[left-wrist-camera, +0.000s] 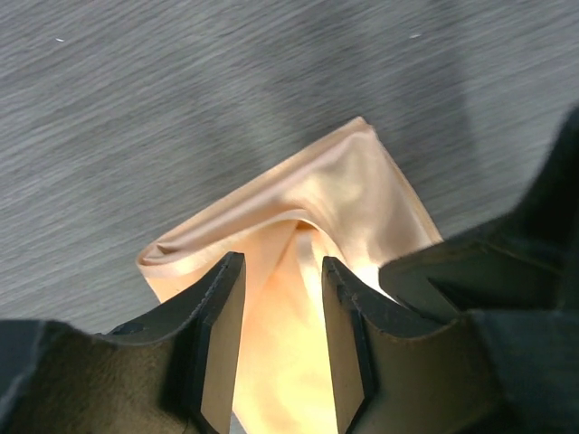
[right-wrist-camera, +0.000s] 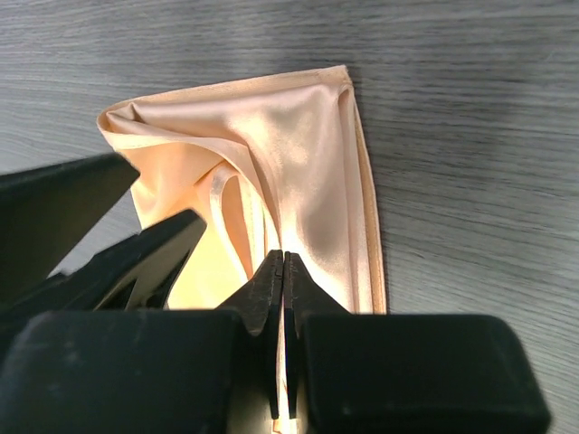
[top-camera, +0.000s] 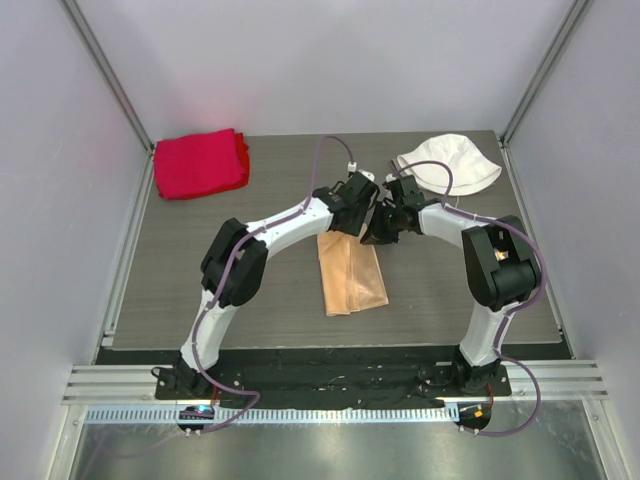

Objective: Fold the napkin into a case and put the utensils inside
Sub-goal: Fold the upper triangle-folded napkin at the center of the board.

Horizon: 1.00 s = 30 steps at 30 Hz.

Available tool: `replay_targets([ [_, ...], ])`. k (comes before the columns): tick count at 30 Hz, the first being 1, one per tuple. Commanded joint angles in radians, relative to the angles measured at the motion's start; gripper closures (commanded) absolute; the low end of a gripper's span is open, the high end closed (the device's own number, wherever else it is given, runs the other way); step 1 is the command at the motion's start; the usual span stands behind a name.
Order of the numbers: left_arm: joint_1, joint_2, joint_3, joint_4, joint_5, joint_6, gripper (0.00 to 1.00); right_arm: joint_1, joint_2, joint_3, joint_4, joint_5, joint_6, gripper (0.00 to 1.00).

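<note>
Right pincer [right-wrist-camera: 283,264] is clamping shut, apparently nipping a thin layer of the napkin [right-wrist-camera: 303,145] at its tips. The rest of the cloth is lying folded on the bench [right-wrist-camera: 479,136] just ahead of it. Left pincer [left-wrist-camera: 280,271] is standing released, fingers apart, straddling the napkin's raised fold directly beneath.

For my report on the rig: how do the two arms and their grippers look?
The left arm and right arm have white links and bulky black joints; a thin purple-grey cable loops along each. The left gripper and right gripper have flat matte black fingers that taper. I see no markings.
</note>
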Motion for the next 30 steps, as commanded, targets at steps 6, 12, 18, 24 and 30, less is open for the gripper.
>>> replay_targets([
  [6, -0.013, 0.057, 0.097, -0.068, -0.035, 0.041, 0.56, -0.004, -0.015, -0.025, 0.077, -0.058, 0.024, 0.99],
  [12, -0.018, 0.08, 0.108, -0.08, 0.011, 0.047, 0.54, -0.004, -0.012, -0.031, 0.084, -0.058, 0.022, 0.99],
  [18, -0.016, 0.113, 0.121, -0.097, -0.064, 0.055, 0.56, -0.004, 0.001, -0.042, 0.085, -0.053, 0.019, 0.99],
  [24, -0.018, 0.107, 0.118, -0.097, -0.173, 0.069, 0.64, -0.003, 0.01, -0.051, 0.085, -0.047, 0.019, 0.99],
  [30, -0.016, 0.123, 0.144, -0.1, -0.218, 0.099, 0.73, -0.003, 0.007, -0.057, 0.081, -0.044, 0.015, 0.99],
])
